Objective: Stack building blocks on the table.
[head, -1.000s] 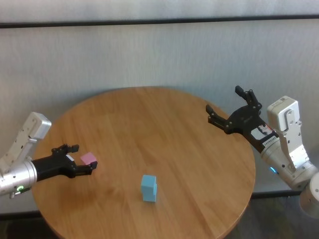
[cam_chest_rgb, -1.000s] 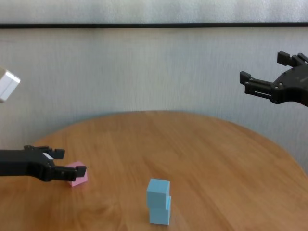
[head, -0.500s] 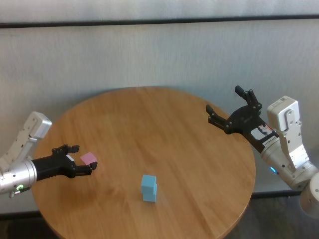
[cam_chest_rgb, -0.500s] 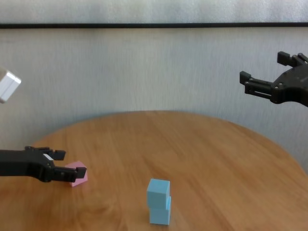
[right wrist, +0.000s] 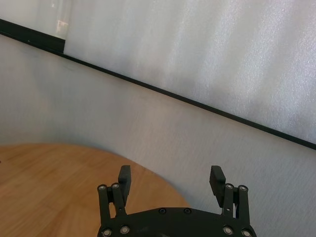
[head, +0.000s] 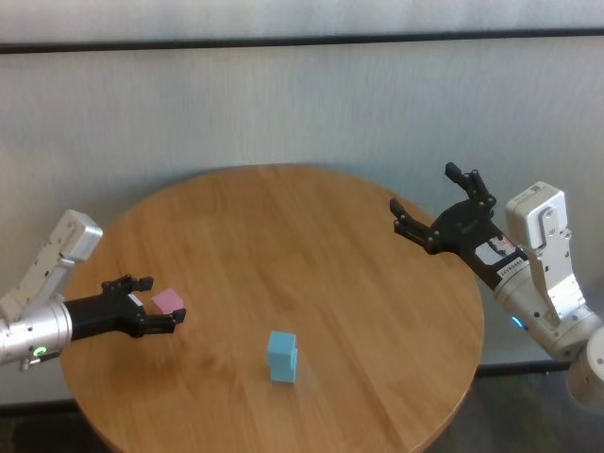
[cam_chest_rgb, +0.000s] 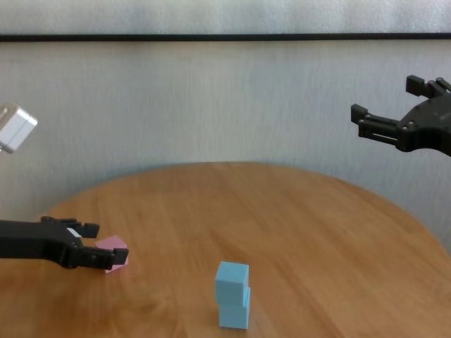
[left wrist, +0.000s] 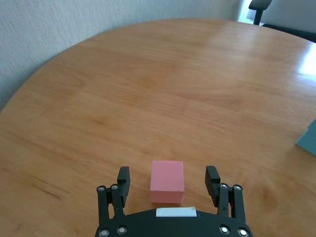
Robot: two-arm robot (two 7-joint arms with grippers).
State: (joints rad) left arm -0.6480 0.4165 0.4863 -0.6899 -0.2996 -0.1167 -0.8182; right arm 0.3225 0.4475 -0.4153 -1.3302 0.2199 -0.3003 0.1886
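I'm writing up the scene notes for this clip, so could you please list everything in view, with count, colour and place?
light blue cubes: two, light blue, stacked one on the other with the upper one slightly offset, near the front middle of the table.
pink cube: one, pink, resting on the table at its left side, between the open fingers of the left gripper with gaps on both sides.
table: one, round, light-brown wood grain, in front of the robot.
wall: pale grey, behind the table, crossed by a dark horizontal strip.
left gripper: black, open, low over the table around the pink cube.
right gripper: black, open, raised above the table's right edge, holding nothing.
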